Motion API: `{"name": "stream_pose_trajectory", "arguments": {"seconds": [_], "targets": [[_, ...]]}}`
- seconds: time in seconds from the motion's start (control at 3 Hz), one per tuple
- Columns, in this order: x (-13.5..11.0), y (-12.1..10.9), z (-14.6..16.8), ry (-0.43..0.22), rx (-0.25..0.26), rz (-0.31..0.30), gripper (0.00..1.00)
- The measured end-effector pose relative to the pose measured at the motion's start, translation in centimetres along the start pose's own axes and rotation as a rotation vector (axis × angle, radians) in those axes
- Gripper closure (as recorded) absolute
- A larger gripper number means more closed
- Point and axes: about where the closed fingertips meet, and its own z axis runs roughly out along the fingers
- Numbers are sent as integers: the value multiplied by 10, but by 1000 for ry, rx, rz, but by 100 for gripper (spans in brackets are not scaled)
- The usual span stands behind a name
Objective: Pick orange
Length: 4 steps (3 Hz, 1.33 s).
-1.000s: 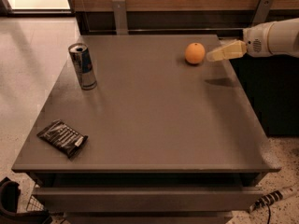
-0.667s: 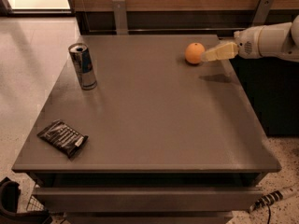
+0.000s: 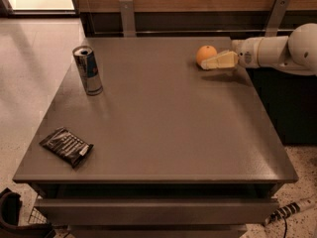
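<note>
The orange [image 3: 204, 53] is a small round fruit on the far right part of the grey table [image 3: 158, 128]. My gripper [image 3: 204, 64] reaches in from the right on a white arm [image 3: 277, 51]. Its pale fingers [image 3: 218, 61] lie low over the table, with the tips right at the near right side of the orange, partly in front of it. The orange rests on the table.
An upright drink can [image 3: 88, 70] stands at the far left. A dark snack packet [image 3: 67, 146] lies at the near left corner. A wood-panelled wall with two metal brackets runs behind the table. A dark cabinet stands to the right, under the arm.
The gripper has moved left toward the orange, closing the gap until its fingertips reach the fruit. The orange, can and packet have not moved.
</note>
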Motion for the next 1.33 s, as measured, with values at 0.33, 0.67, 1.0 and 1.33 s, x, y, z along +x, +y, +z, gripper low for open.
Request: {"name": "stream_pose_trajectory", "arguments": {"seconds": [0.33, 0.67, 1.0, 1.33], "targets": [[7, 3, 19, -20, -37, 15, 0], [9, 5, 24, -21, -46, 18, 13], [10, 6, 27, -20, -51, 19, 36], [10, 8, 30, -19, -56, 19, 59]]}}
